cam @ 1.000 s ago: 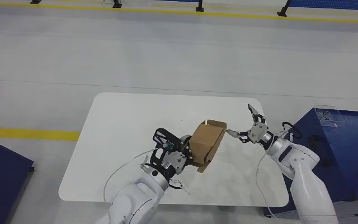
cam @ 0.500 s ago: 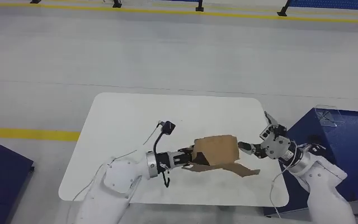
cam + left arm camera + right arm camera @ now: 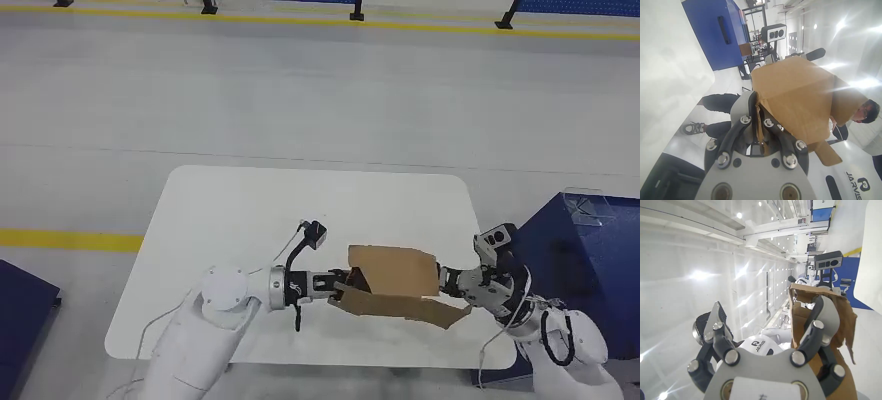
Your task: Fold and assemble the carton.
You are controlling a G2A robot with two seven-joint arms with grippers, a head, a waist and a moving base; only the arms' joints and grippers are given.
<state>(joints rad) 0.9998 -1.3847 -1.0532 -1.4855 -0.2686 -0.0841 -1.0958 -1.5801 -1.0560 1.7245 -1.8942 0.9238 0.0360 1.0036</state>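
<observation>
Left hand (image 3: 338, 286): pressed together on a flap at the carton's left end, with the cardboard pinched between its fingers; it sits over the near middle of the desk (image 3: 220, 220)
Carton (image 3: 395, 270): brown and half opened, held up between the two hands over the desk's front right; it hangs well clear of the desk
Long axis: runs left to right, from one hand straight to the other
Loose flap (image 3: 425, 310): trails along the carton's near edge, slanting toward the right end
Right hand (image 3: 452, 283): spread at the carton's right end; one finger (image 3: 826, 311) lies against the cardboard and the other stands well apart in open air, so a wall edge sits between them unclamped
Nearer hand: both are at the carton, the left one anchoring and the right one free to work
Likely step: squaring the body before the flaps go in
Next move calls for: the right hand closing on the carton's right end as the left lets go
Risk: the pinched flap may tear or slip
</observation>
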